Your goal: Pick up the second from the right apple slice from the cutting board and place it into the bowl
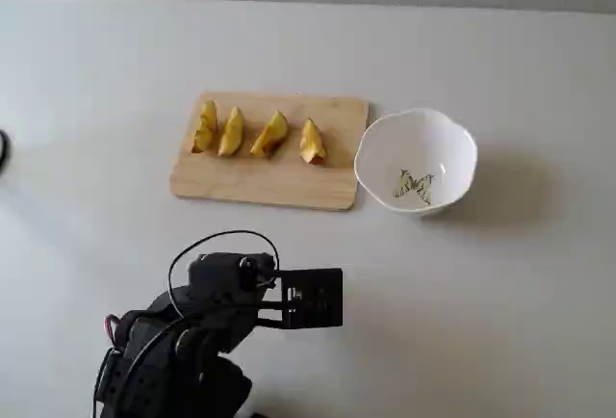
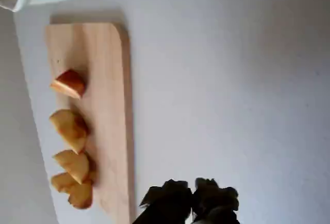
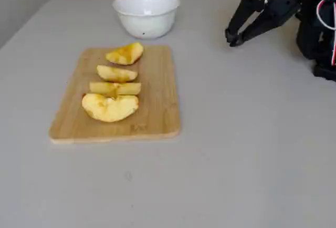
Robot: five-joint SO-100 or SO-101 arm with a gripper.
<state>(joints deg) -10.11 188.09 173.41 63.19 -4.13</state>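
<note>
Centrally, the apple slice (image 1: 271,134) is lying on the cutting board (image 1: 260,182), second from the right in a row of four wedges in a fixed view looking down over the arm. Its neighbour, the rightmost wedge (image 1: 312,142), is sitting just beside it, nearer the bowl (image 1: 457,143); the two remaining wedges (image 1: 218,130) are lying close together at the row's left end. In the wrist view the same slice (image 2: 69,129) is appearing second from the top, with the red-skinned wedge (image 2: 69,83) above it. In another fixed view it (image 3: 116,73) is resting second from the far end of the board (image 3: 157,117). The white bowl, bearing a yellow-and-black mark inside, is standing just beside the board's short edge, on the pale table (image 1: 500,293). The gripper (image 3: 234,39) is hanging above the bare table, well apart from board and slices, its fingers drawn together and grasping nothing; in the wrist view its dark tips (image 2: 195,195) are showing at the lower edge.
</note>
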